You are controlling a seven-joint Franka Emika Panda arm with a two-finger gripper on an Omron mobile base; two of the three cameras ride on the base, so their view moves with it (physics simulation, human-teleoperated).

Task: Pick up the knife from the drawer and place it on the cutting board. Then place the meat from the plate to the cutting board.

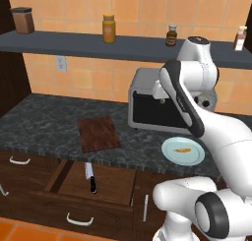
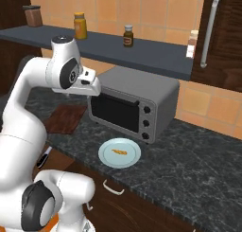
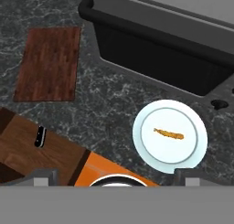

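**Dark stone worktop, knife lying in the open drawer**

Speckled dark stone forms the worktop [image 1: 44, 118], which carries the cutting board [image 1: 99, 133] near its front edge, bare. The plate [image 1: 183, 151] sits at the front edge too, well apart from the board, just before the grey toaster oven [image 2: 132, 105]. On the plate lies the meat [image 3: 169, 134], a thin orange-tan strip. Below the board the drawer [image 1: 103, 185] stands pulled out, and the knife [image 1: 90, 177] lies flat inside it, black handle toward the drawer front. The gripper [image 3: 116, 173] hangs high over the worktop's front edge, looking down; its jaws stand apart, holding nothing.
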